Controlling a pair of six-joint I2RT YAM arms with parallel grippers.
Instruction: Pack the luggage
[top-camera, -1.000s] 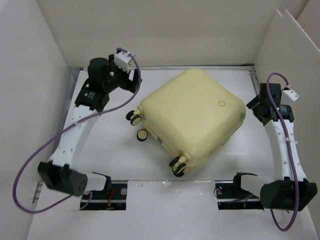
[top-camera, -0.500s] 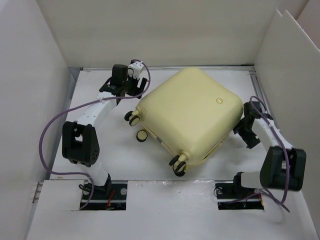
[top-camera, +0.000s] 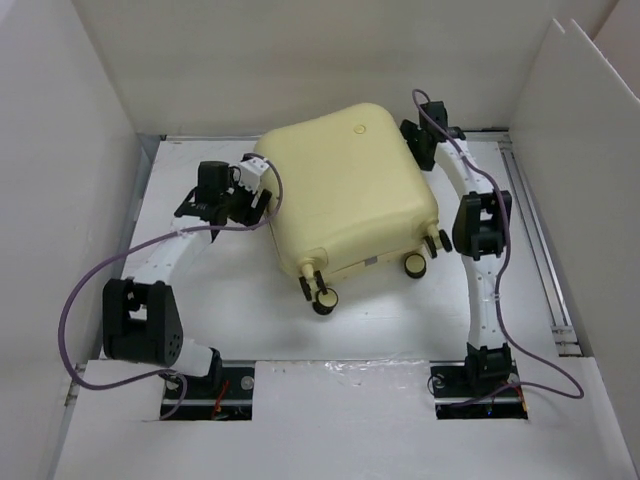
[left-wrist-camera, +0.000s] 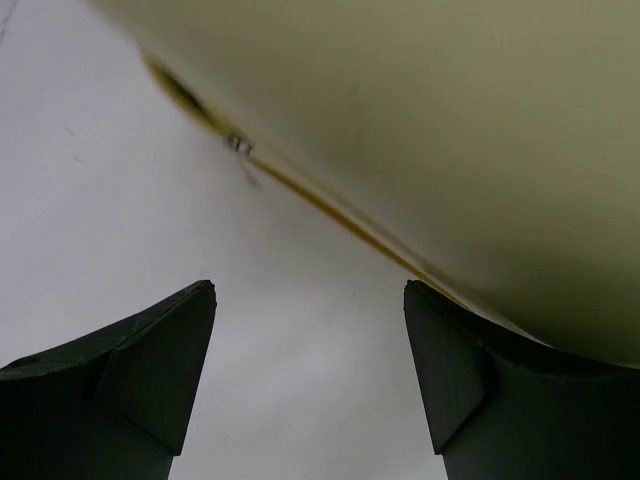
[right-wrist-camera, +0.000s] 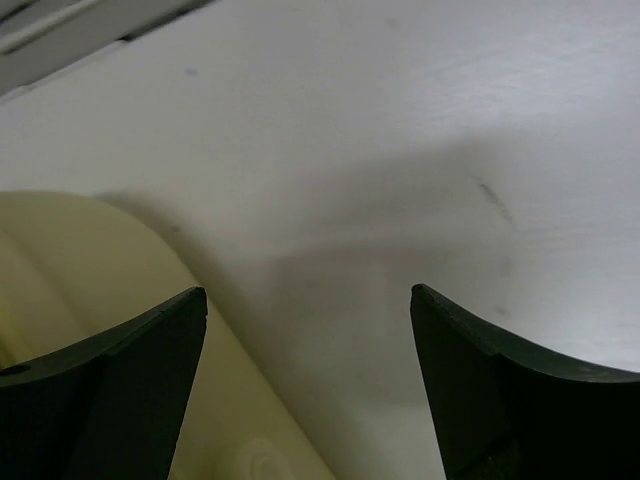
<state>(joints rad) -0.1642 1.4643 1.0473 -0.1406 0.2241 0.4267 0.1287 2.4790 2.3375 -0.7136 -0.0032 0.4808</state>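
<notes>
Luggage (top-camera: 350, 190) swung round since a second ago, shoved to far centre of counter (top-camera: 240, 320), wheels (top-camera: 325, 298) now facing near. Still shut. Left fingers (left-wrist-camera: 150, 370) and right fingers (right-wrist-camera: 110, 380) spread, empty, flanking shell. Opening next, likely.

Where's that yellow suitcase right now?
In the top view, the luggage lies closed, far-centre, between the left gripper and the right gripper.
</notes>
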